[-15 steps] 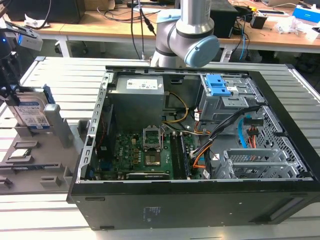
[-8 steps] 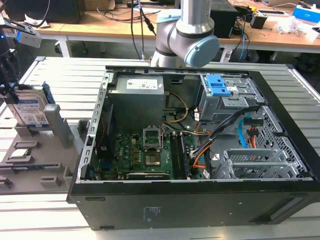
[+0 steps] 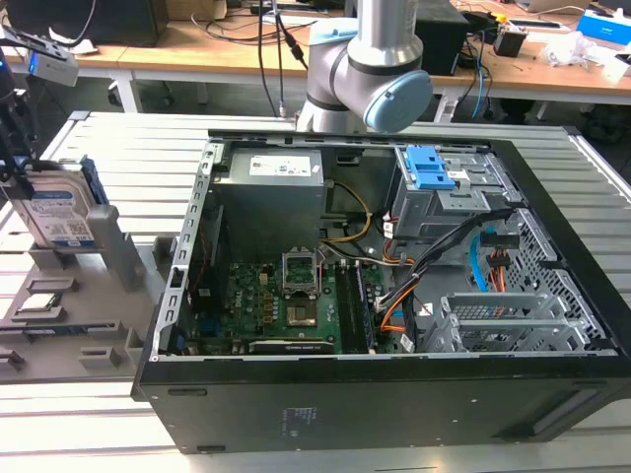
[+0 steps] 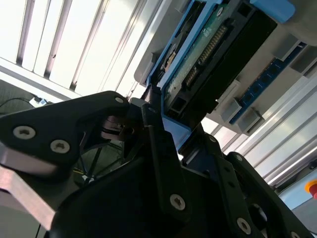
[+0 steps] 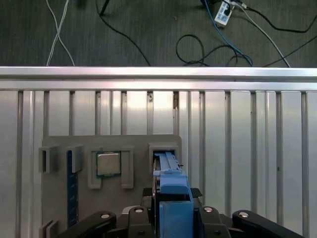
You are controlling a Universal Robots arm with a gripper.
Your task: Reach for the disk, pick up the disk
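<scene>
Your gripper (image 5: 172, 194) is clamped on the disk (image 5: 166, 166), which stands on edge in the grey holder (image 5: 114, 143), beside the chip (image 5: 108, 163).

arm (image 3: 380, 49): silver-grey, pale blue joint cap | gripper (image 5: 172, 196): black links, silver screws

One disk (image 3: 59, 212); one open computer case (image 3: 345, 409); one grey fixture (image 5: 136, 143); seemingly one chip (image 5: 108, 163).

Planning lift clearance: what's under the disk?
A grey holder on the slatted table; the disk stands upright over its slot. A chip sits in the neighbouring pocket. The disk's lower edge and slot floor are covered.
</scene>
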